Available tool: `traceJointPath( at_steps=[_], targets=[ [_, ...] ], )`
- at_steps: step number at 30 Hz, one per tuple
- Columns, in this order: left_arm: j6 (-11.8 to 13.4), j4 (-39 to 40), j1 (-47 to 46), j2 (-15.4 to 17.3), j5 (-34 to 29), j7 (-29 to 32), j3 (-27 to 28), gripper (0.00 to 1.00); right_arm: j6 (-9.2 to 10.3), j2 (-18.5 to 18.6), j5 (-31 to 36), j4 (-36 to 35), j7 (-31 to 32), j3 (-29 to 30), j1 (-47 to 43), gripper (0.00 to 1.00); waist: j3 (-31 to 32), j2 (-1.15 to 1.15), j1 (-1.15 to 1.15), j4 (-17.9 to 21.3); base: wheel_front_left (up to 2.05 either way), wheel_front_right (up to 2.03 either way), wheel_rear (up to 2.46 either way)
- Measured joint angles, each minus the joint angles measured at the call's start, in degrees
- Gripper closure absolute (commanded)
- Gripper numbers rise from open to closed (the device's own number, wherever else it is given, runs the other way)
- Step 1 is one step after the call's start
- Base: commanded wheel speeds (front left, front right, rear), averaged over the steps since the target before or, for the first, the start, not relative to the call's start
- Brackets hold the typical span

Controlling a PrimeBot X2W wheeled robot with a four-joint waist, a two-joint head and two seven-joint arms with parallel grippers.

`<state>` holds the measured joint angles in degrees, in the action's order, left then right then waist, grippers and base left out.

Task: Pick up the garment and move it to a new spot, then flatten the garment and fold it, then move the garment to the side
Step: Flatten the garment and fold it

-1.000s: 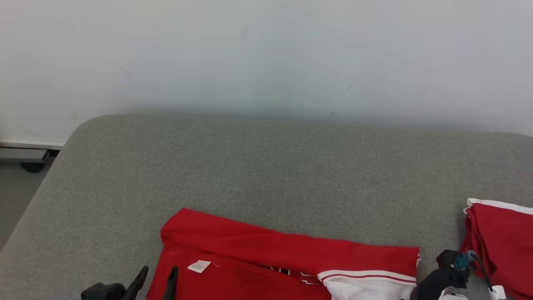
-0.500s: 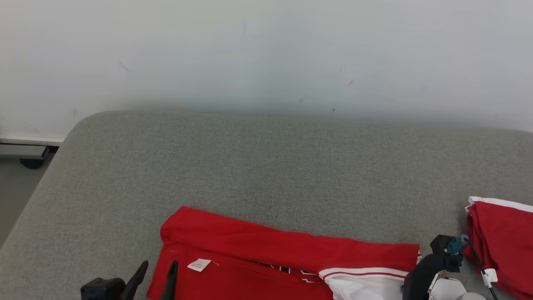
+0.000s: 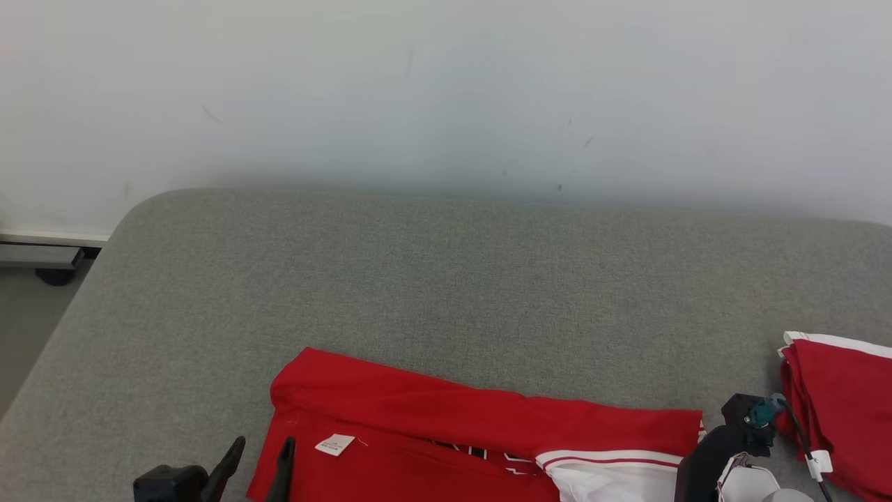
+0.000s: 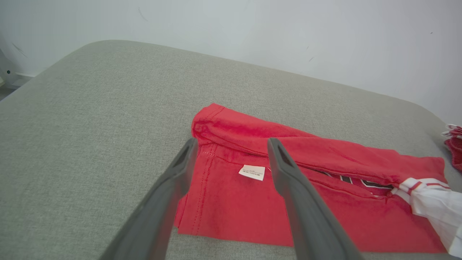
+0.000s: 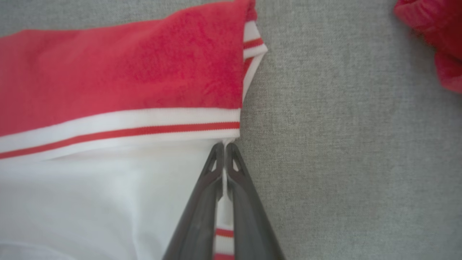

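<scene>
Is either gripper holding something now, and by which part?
The right gripper is shut on the red and white garment, pinching its white striped trim at the edge. The left gripper is open and holds nothing.

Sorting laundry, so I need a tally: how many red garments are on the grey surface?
2. One garment lies spread front and centre; the other garment sits folded at the right edge, partly cut off, so more may hide there.

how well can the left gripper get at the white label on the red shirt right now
Probably yes. The left gripper is open, its fingers pointing at the white label, which lies exposed on the flat red shirt. Nothing lies between them; the right gripper pinches the far sleeve end.
</scene>
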<state>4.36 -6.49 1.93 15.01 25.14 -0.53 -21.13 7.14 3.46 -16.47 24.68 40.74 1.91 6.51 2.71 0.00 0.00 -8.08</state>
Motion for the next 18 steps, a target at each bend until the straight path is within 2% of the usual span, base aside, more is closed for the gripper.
traceJointPath(
  at_steps=[9,10,11,12,13,16,18],
  targets=[
    [0.0,0.0,0.0,0.0,0.0,0.0,-0.1,0.00,-0.08,0.2,-0.3,1.7,-0.4,-0.2,0.5,0.00,0.1,0.00,0.00,-0.2,0.00,0.00,0.00],
    [0.0,0.0,0.0,0.0,0.0,0.0,-0.3,0.00,-0.08,0.2,-0.7,2.0,-0.4,-0.1,0.7,0.22,0.1,0.00,0.00,-0.3,0.00,0.00,0.00],
    [-0.1,0.0,0.0,0.0,0.0,0.0,-0.5,0.00,-0.08,0.2,-1.0,2.2,-0.4,-0.1,0.8,0.52,0.0,0.00,0.00,-0.4,0.00,0.00,0.00],
    [-0.2,0.0,0.0,0.0,0.0,0.0,-0.5,0.00,-0.08,0.2,-1.2,2.4,-0.4,-0.1,0.9,0.57,0.0,0.00,0.00,-0.6,0.00,0.00,0.00],
    [-0.2,0.0,0.0,0.0,0.0,0.0,-0.5,0.00,-0.08,0.2,-1.2,2.4,-0.4,-0.1,0.9,0.57,0.0,0.00,0.00,-0.6,0.00,0.00,0.00],
    [-0.2,0.0,0.0,0.1,0.0,0.0,-0.3,0.00,-0.10,-0.1,-1.6,3.2,-0.4,-0.5,1.4,1.00,-0.2,0.00,0.00,-1.0,0.00,0.00,0.00],
    [-0.2,0.0,0.0,0.1,0.0,0.0,-0.3,0.00,-0.11,-0.2,-1.7,3.3,-0.4,-0.6,1.5,1.00,-0.2,0.00,0.00,-1.1,0.00,0.00,0.00]
  ],
)
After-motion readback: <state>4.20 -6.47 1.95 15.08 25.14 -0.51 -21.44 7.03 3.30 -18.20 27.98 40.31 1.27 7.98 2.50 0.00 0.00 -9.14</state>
